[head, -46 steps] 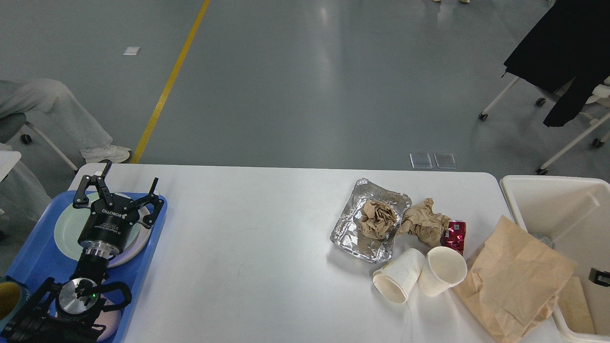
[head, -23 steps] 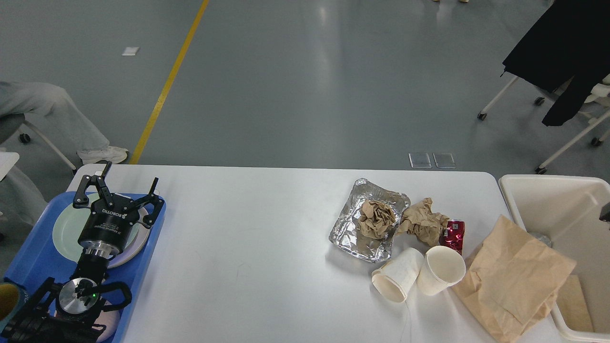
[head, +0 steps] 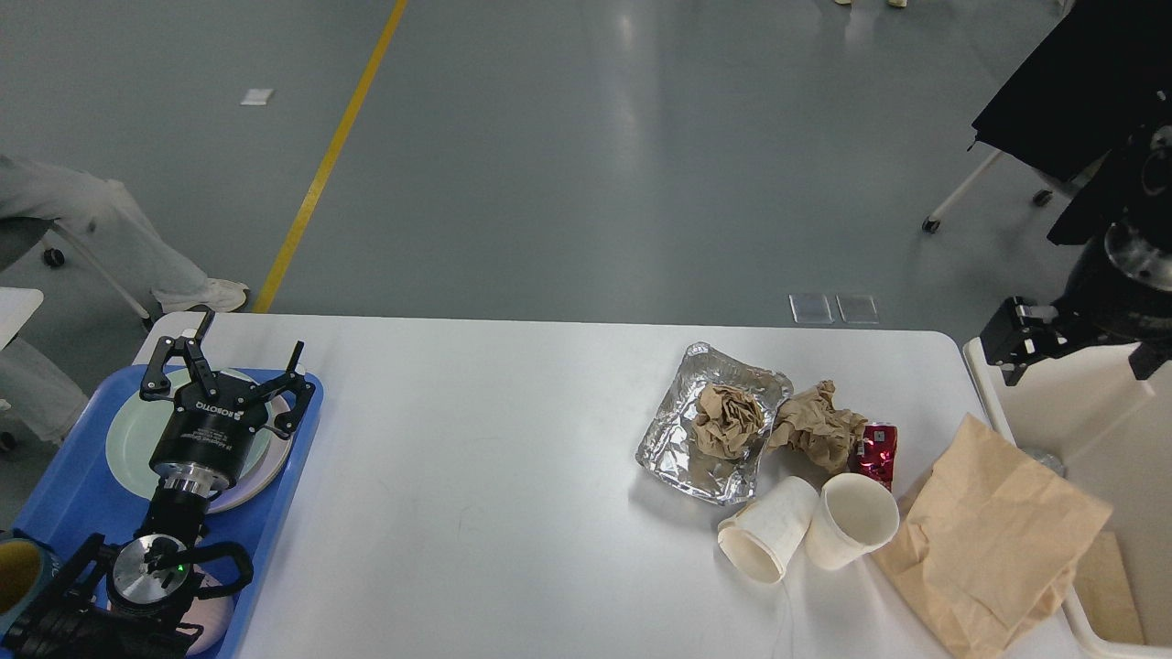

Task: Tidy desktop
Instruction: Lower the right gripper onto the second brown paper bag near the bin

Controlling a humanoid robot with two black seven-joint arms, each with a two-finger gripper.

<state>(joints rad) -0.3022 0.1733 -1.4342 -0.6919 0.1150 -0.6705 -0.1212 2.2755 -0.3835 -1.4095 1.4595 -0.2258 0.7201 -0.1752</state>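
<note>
**Clearing the rubbish beside the bin**

The white surface [head: 476, 458] filled the lower half of the view, with a blue tray [head: 64, 467] at its left end and a cream bin [head: 1090, 430] at its right end. All the rubbish lay near the bin: a foil tray [head: 682, 439] with a crumpled paper ball [head: 726, 419] inside it, a second crumpled paper [head: 818, 428] touching the foil tray on the side toward the bin, and a small crushed red can [head: 876, 455] just beside that paper. In front of them were two paper cups: one cup [head: 765, 529] lay on its side and the other cup [head: 856, 520] leaned against it. A brown paper bag [head: 993, 531] lay partly over the rim of the bin.

The left pincer [head: 229, 366] hung over a pale plate [head: 128, 435] in the blue tray, far from the bin; its fingers stood wide apart and held nothing. The right pincer [head: 1021, 339] was above the far corner of the bin. It was fully open, and nothing was seen in it.

In my judgement, the step in hand was a pick by the right arm. The paper bag was probably the best first piece, because it was nearest to the bin and already touched it. It looked thin and soft, so the pincer should take a raised fold, not the flat face. The cups stood close to the bag and looked light, so the approach should stay on the bin side.
</note>
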